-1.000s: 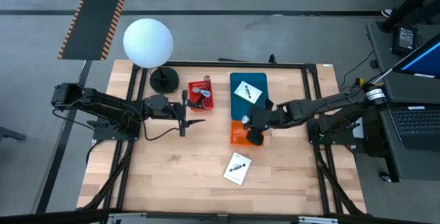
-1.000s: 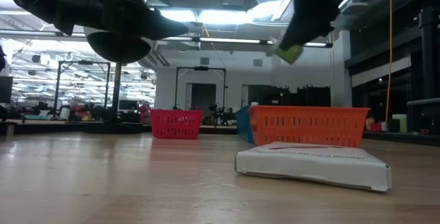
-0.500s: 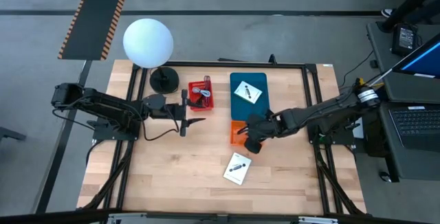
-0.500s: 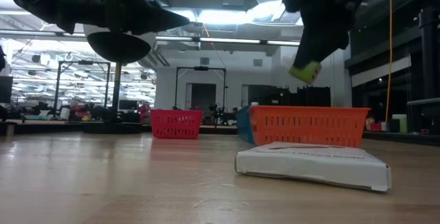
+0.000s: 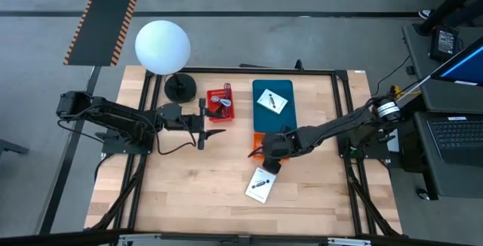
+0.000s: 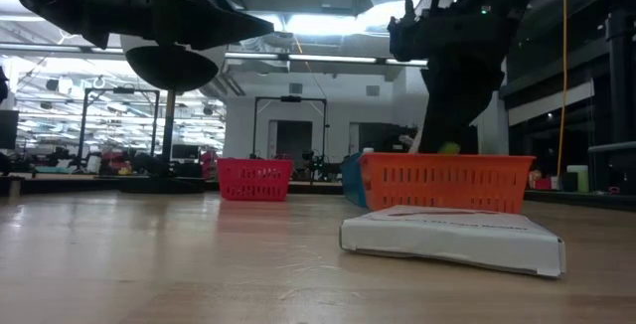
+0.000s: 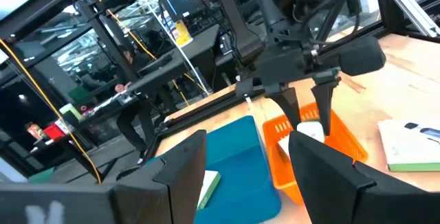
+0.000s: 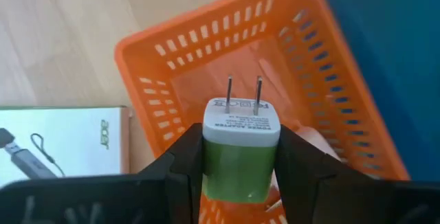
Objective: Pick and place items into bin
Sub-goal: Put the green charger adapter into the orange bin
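Holding a green cube [image 8: 240, 152] that's really a little plug adapter with a white face and two metal prongs, the right hand [image 8: 237, 162] has its fingers [image 8: 184, 157] clamped on the green sides. The prongs stick out forward, away from the wrist, so the long axis runs along the fingers and aims down into the orange bin [image 8: 172, 66].

From above, that right hand [image 5: 273, 149] sits over the orange bin [image 5: 259, 146], roughly mid-worktop and a bit toward the right edge, just in front of the blue tray [image 5: 272, 103]. In the level view the green cube [image 6: 449, 149] only just peeks above the rim of the orange bin [image 6: 447, 182].

Compared with a second ago, the hand has dropped a lot: back then the cube hung well above the bin, and half a second ago it was about halfway down. The arm has also swung toward the front edge.

One white card box [image 5: 260, 185] lies flat on the worktop [image 5: 189, 193] just in front of the bin; another white card box [image 5: 271, 101] lies on the blue tray.

The left hand [image 5: 211, 122] waits with fingers spread wide near the red basket [image 5: 220, 103], same spot as before.
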`<state>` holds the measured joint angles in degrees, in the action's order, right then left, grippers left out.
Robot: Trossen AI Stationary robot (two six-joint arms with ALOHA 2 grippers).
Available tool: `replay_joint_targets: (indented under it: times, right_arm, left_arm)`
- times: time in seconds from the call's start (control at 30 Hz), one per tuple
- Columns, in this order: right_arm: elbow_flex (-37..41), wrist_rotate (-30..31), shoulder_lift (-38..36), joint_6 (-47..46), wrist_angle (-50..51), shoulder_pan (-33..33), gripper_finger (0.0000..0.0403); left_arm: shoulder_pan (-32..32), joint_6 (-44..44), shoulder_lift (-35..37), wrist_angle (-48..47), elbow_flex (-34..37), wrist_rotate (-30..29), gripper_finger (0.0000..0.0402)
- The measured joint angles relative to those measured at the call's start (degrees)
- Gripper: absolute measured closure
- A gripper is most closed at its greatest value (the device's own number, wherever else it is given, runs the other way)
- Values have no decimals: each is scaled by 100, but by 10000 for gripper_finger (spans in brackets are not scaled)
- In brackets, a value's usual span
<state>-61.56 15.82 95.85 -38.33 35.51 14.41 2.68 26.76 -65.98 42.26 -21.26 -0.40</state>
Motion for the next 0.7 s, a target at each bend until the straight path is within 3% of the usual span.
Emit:
replay_joint_targets:
  times: [0.5, 0.7]
  right_arm:
    - [0, -46, 364, 395, -328, -4, 282]
    - [0, -42, 364, 398, -333, -4, 246]
  left_arm:
    - [7, 0, 0, 0, 0, -1, 201]
    - [7, 0, 0, -1, 0, -1, 201]
